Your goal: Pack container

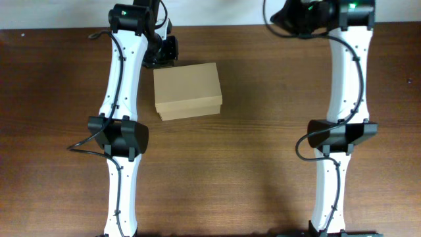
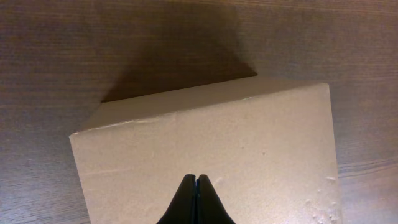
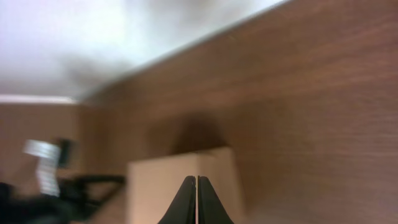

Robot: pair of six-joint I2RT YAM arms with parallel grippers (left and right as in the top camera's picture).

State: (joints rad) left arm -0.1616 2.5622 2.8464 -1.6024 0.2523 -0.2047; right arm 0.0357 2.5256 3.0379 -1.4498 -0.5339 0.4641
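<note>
Tan cardboard fills the left wrist view: the box [image 2: 211, 143], plain and matte, faintly scuffed at one corner. Left gripper [image 2: 196, 182] has its fingers pressed together with nothing between them, tips over the box top near its edge. Touching or just clear of it, cannot tell. Overhead puts this gripper just beside the box's far left corner.

Box stands on the bench [image 1: 263, 138], left of centre, alongside the left arm. Lid [image 1: 186, 80] is down, flat and square. Contents not visible, and nothing to pack shows in any view.

Handling, as judged:
- Weight: light, probably hollow or nearly so. Likely to slide on the smooth wood under a sideways push rather than stand firm.
- Stiffness: firm along edges and corners, softer mid-panel. A hard pinch there would dent it.
- Surface: dry and papery, with good friction. Not slippery.
- Width: looks too broad for one gripper to span.
- Where to hold: the thin parts. Pinch the front lip of the lid at its middle and swing it up on the hinge. The other arm braces the opposite wall low down. Use the corners for pushing.

Farther off, the right gripper [image 3: 197, 182] is also closed on nothing, well apart from the box. Its camera looks across bare bench at the box, which sits small and blurred behind the fingertips. The far bench edge and a pale wall lie beyond.
</note>
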